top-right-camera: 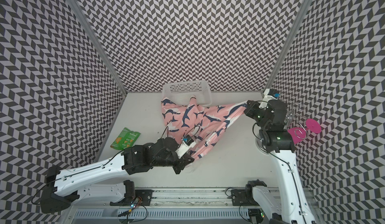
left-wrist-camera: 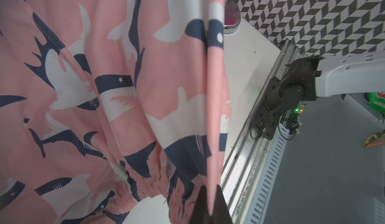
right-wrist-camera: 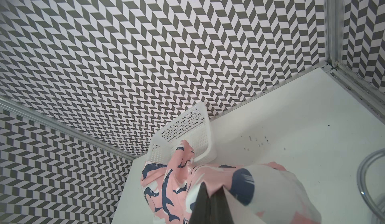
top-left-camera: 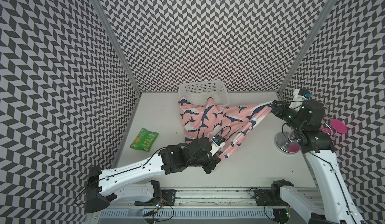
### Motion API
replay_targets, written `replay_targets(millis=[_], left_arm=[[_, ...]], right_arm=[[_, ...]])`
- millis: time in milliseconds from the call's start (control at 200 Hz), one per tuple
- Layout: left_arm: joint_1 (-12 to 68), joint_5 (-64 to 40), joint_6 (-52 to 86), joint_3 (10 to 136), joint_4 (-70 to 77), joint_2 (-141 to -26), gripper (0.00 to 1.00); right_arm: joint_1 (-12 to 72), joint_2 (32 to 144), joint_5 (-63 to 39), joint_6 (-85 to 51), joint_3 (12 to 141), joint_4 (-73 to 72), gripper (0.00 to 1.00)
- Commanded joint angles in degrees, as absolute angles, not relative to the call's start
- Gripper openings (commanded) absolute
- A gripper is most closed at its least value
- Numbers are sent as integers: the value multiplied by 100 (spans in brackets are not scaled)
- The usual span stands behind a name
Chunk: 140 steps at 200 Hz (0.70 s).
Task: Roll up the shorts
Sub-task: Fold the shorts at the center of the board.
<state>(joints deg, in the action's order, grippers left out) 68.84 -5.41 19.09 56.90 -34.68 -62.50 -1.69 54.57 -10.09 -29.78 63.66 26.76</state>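
1. Pink shorts (top-left-camera: 220, 118): soft, light, limp; stretched in front of the basket (top-left-camera: 225, 97), one leg draped into it.
2. My left jaws, right jaws: each clamped on one corner, which I judge sound holds.

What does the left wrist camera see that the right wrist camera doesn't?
Only the left wrist view shows the gathered waistband, the metal rail and the right arm's base. Only the right wrist view shows the white basket. Both show the shark shorts, pinched by the left end effector and right end effector, the white table and zigzag wall.
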Motion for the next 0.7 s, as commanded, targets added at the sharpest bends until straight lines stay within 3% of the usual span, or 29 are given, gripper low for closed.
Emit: replay_targets(millis=[0, 200, 310, 696], left_arm=[[6946, -1065, 2057, 5447, -3833, -6119, 0], [6919, -976, 2605, 5208, -3906, -6321, 0], [6835, -786, 3181, 4989, -3907, -6271, 0], [6712, 363, 6439, 3259, -3842, -4860, 0]], right_arm=[[-259, 5615, -676, -2921, 5941, 2212, 0], [192, 6260, -770, -3051, 6104, 1808, 0], [1100, 6970, -168, -2886, 6989, 1811, 0], [3035, 9811, 1, -2483, 9876, 1529, 0]])
